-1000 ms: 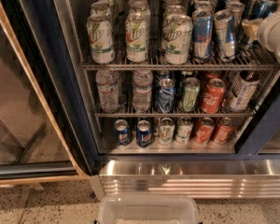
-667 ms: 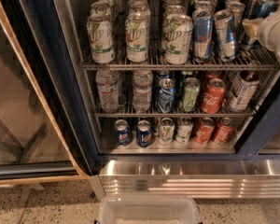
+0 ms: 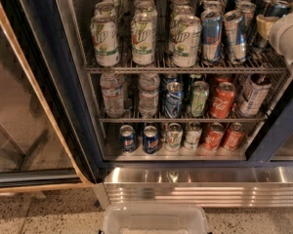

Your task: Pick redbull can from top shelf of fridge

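At the right end of the fridge's top shelf, the gripper is at a redbull can; its grip state is unclear. Tight packing could topple neighbouring cans or shove the 7UP cans.

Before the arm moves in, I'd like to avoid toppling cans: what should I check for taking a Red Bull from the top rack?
1. Dark-framed fridge open, front of the grey wire top shelf exposed: ok.
2. Slim blue-and-silver redbull can upright in the front row: ok.
3. Robot's white hand at top-shelf height, at the picture's right edge: ok.
4. Hand lined up with that can: not ok; it is well to the can's right.
5. Room beside the can: not ok; a wider white-green 7UP can and a second slim blue-and-silver can stand close on either side.
6. Hand holding nothing: cannot tell.
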`<state>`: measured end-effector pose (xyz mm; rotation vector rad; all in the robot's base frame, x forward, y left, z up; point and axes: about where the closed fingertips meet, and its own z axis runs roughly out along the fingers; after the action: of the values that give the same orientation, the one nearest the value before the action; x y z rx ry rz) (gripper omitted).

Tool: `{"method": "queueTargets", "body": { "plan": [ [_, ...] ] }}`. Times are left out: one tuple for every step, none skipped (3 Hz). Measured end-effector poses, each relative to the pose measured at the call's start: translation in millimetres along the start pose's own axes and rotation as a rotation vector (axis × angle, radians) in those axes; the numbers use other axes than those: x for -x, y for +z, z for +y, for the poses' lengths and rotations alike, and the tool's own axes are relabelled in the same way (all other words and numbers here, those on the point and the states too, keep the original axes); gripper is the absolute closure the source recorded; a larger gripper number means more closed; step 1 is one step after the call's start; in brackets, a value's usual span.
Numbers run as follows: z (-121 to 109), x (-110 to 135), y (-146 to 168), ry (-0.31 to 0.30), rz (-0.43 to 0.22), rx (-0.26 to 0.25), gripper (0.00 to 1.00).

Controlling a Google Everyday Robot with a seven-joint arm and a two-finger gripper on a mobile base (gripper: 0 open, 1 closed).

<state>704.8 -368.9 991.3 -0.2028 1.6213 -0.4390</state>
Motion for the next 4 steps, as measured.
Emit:
{"method": "queueTargets", "body": {
  "plan": [
    [-0.5, 2.2, -4.3, 0.044, -0.013, -0.016, 0.44],
    [-3.3, -4.4, -5.5, 0.049, -0.006, -0.027, 0.39],
    [6.4, -3.9, -10.0, 0.113, -0.026, -0.051, 0.39],
    [4.9, 0.8, -10.5, 0.116, -0.027, -0.052, 0.37]
  ]
}}
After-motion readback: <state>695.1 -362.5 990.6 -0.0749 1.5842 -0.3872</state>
